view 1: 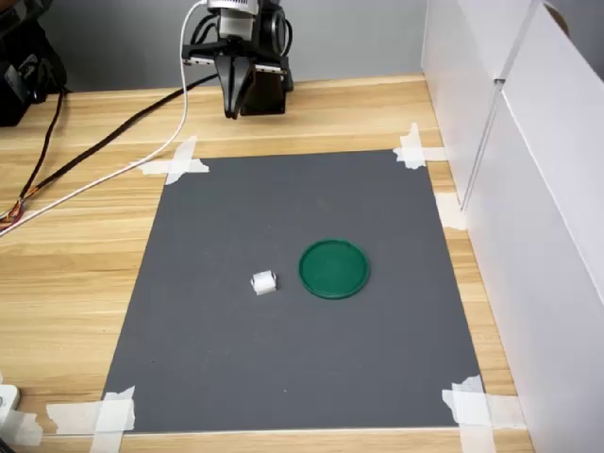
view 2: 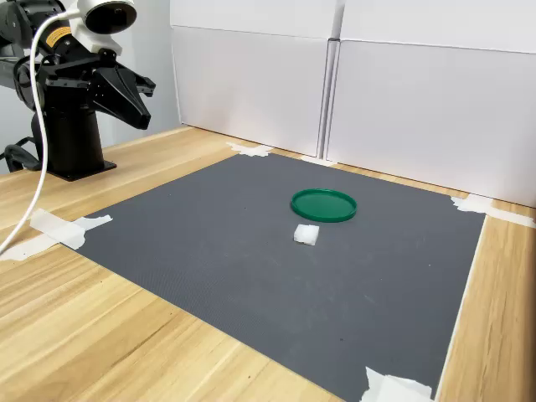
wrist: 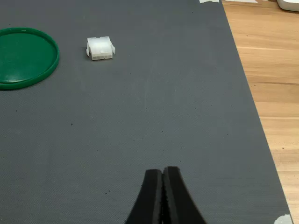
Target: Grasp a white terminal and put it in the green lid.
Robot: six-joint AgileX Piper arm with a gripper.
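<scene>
The white terminal [view 1: 264, 282] lies on the grey mat [view 1: 236, 377] near the middle of the first exterior view, just left of the green lid [view 1: 334, 269], apart from it. The gripper [view 1: 231, 111] hangs at the upper left, over the wooden table [view 1: 85, 274], its fingers [wrist: 152, 196] together, seemingly touching, holding nothing.

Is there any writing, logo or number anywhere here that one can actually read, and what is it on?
No text can be read.
Yellow sticker on the arm, second exterior view: it seems to carry marks, but they are too small and blurred to read.
White terminal, green lid, grey mat and white tape strips: no lettering shows on them in any view.
</scene>
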